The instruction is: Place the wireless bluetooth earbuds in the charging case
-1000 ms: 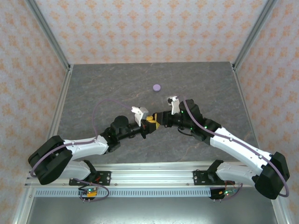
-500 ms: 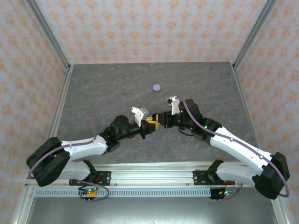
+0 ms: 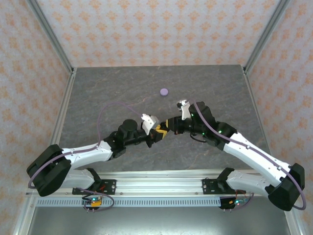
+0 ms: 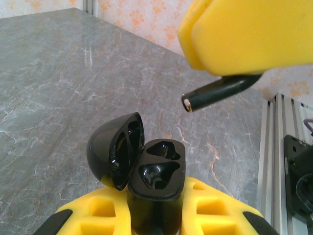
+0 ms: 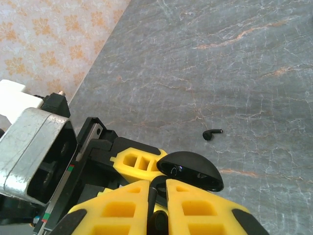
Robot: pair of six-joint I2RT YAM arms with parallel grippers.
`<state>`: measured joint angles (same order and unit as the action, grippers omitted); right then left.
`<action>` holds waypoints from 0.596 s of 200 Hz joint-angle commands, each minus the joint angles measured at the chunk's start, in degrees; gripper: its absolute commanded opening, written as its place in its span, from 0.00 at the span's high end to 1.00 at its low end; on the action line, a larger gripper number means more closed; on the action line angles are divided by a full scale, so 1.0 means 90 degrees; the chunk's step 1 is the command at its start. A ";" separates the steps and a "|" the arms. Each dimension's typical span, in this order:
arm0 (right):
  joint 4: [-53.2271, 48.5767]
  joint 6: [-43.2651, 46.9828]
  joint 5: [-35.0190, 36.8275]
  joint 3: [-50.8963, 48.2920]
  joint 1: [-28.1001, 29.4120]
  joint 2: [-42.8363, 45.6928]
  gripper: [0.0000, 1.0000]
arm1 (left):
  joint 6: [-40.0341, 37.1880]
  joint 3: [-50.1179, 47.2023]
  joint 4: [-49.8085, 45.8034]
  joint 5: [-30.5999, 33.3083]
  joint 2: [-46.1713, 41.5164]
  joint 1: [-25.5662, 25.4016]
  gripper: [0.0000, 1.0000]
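My left gripper [image 4: 156, 211] is shut on the black charging case [image 4: 159, 169], holding it upright by its base. The lid [image 4: 115, 149] is swung open to the left and both sockets are empty. My right gripper [image 5: 157, 183] is shut on a black earbud [image 5: 151, 197] pinched between its yellow fingers. In the left wrist view that earbud's stem [image 4: 215, 93] sticks out under a yellow finger [image 4: 249, 32], above and right of the case, apart from it. A second black earbud [image 5: 212, 133] lies on the table. Both grippers [image 3: 163, 129] meet mid-table.
A small round lavender case [image 3: 164, 91] rests on the grey stone-patterned table [image 3: 107, 93] beyond the grippers. Metal frame posts and patterned walls close in the table on three sides. The aluminium rail [image 3: 156, 176] with the arm bases runs along the near edge.
The left wrist has shifted a little right and the right arm has barely moved. The two grippers stay close together at the table's middle.
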<state>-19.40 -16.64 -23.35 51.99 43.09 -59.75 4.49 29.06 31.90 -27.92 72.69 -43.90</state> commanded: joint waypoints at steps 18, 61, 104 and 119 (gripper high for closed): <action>-0.0723 0.0355 0.0038 0.0328 0.0046 0.0078 0.86 | -0.0716 0.0324 -0.0586 -0.0149 -0.0243 -0.0043 0.84; -0.0774 0.0375 -0.0133 0.0395 0.0046 -0.0112 0.86 | -0.1043 0.0488 -0.0822 -0.0253 -0.0217 -0.0038 0.84; -0.0774 0.0386 -0.0190 0.0425 0.0046 -0.0335 0.86 | -0.1192 0.0570 -0.0946 -0.0315 -0.0179 -0.0043 0.84; -0.0765 0.0392 -0.0242 0.0435 0.0045 -0.0392 0.86 | -0.1238 0.0580 -0.0966 -0.0372 -0.0169 -0.0042 0.84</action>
<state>-25.78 -14.22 -24.56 53.63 43.09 -62.70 -4.49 32.42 23.92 -29.67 71.72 -43.90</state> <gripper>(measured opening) 0.145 0.192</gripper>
